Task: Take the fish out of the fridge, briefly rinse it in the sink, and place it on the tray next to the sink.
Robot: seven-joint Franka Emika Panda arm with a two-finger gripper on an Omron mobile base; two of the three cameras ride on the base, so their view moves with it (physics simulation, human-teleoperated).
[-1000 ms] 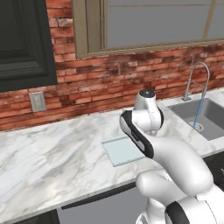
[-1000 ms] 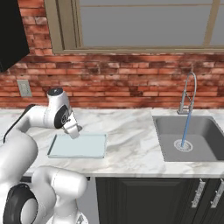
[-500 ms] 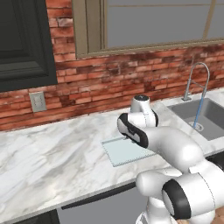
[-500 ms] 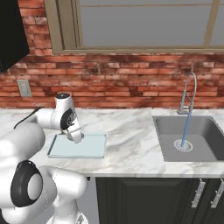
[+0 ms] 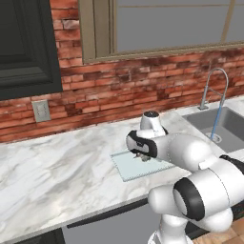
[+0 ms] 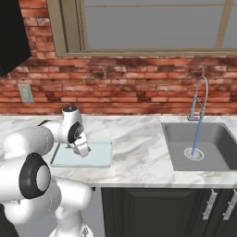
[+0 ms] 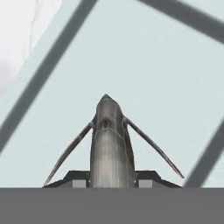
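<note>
Silvery fish in pincer over tray

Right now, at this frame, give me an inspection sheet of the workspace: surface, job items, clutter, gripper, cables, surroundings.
Surface: white marble counter over dark cabinets.
Fish: clamped nose-out in the gripper, above the tray.
Tray: flat on the counter, left of the sink.
Sink: steel basin with a round drain; a stream of water runs from the faucet.
Fridge: nothing seen.
Clutter: nothing seen.
Gripper: shut on the fish, low over the tray; I cannot tell whether the fish touches the tray.
Cables: nothing seen.
Surroundings: red brick wall, window, wall outlet.
</note>
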